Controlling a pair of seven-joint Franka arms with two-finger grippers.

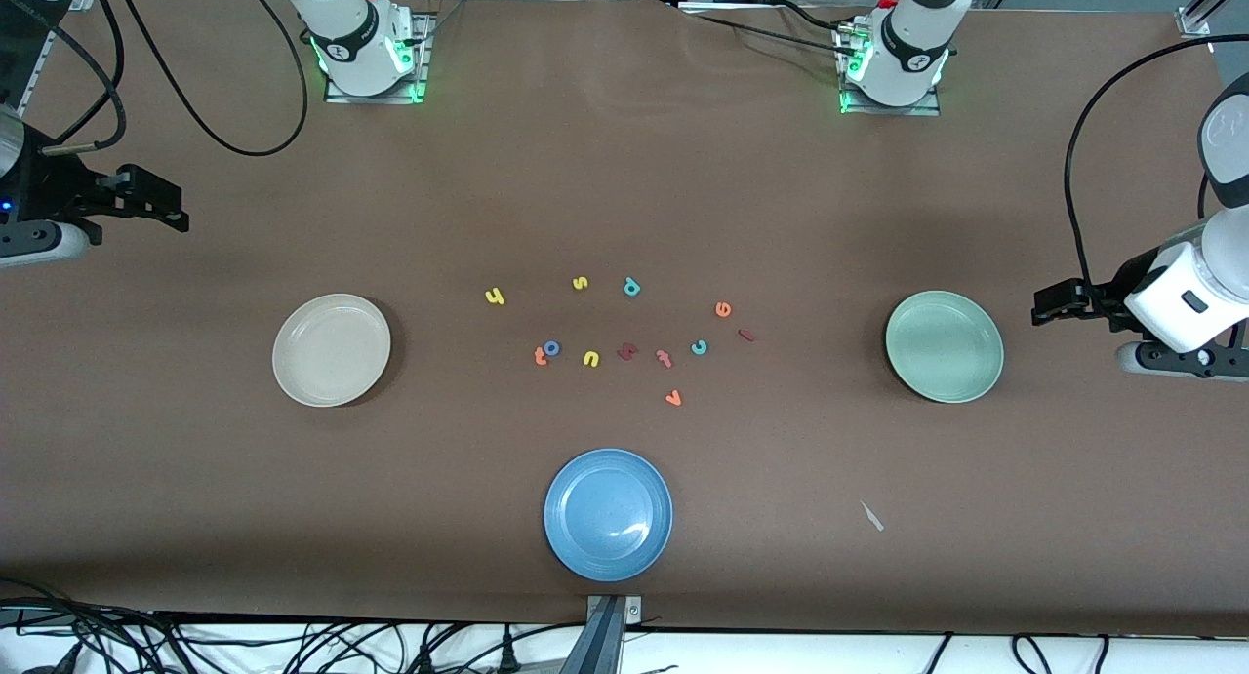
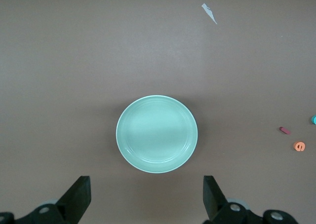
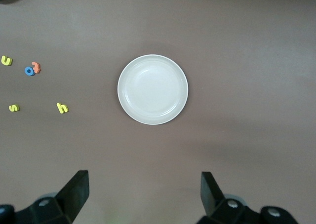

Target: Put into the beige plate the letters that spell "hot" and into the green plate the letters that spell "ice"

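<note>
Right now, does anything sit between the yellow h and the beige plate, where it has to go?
Nothing visible does. The yellow h lies alone at the letter cluster's edge toward the right arm's end, with bare table between it and the beige plate. The plate holds nothing.

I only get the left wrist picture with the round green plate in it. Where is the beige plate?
Observer: The round cream-beige plate sits toward the right arm's end of the table, with nothing in it.
Operator: Is there another plate?
Observer: Yes, a round blue plate, nearest the front camera, nearer than all the foam letters.
Operator: Where is the yellow h?
Observer: The small yellow foam h lies on the table between the two plates, closer to the beige one.
Operator: What is the other gripper doing?
Observer: The right gripper hangs open beside the beige plate, holding nothing.
</note>
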